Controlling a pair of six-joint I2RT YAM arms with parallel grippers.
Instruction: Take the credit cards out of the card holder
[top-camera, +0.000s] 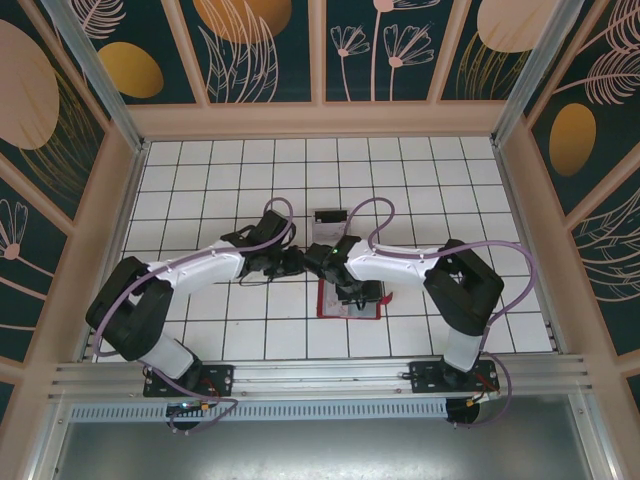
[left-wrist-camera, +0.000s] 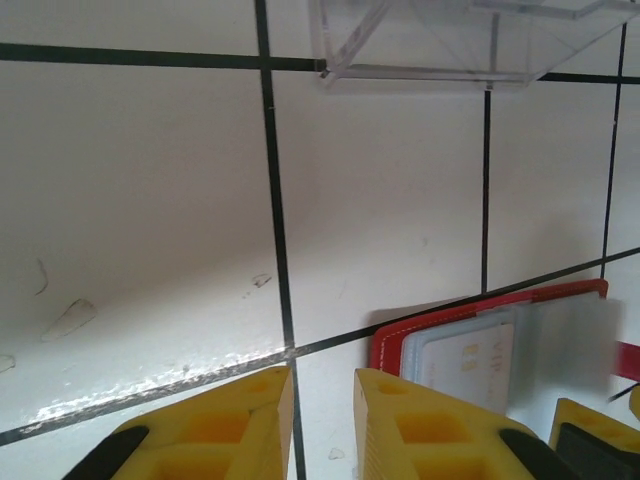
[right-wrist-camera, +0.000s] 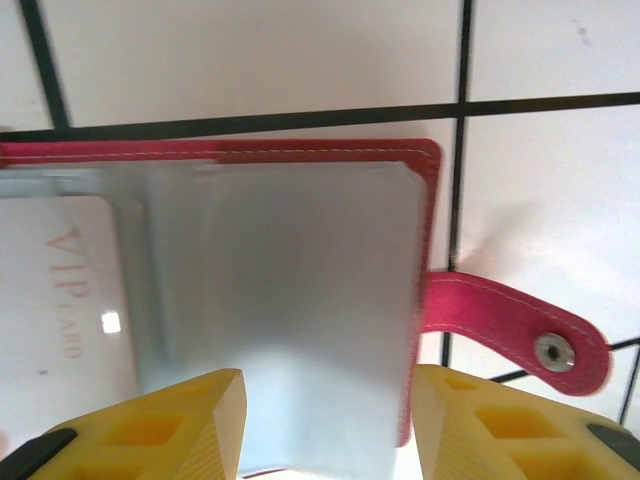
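The right hand (right-wrist-camera: 327, 385) hangs open above the spread card holder (right-wrist-camera: 300, 152), a pale clear sleeve between its 2 fingers, gripping nothing. A white credit card (right-wrist-camera: 70, 300) marked VIP sits in the next pocket. The left hand (left-wrist-camera: 322, 385), nearly closed and empty, hovers beside the holder's corner over the tiled desk (left-wrist-camera: 150, 200). A clear box (left-wrist-camera: 430, 40) lies beyond.

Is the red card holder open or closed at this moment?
Open. The card holder lies spread flat, pockets facing up, a pale VIP card visible inside, its closing tab unfastened at the side.
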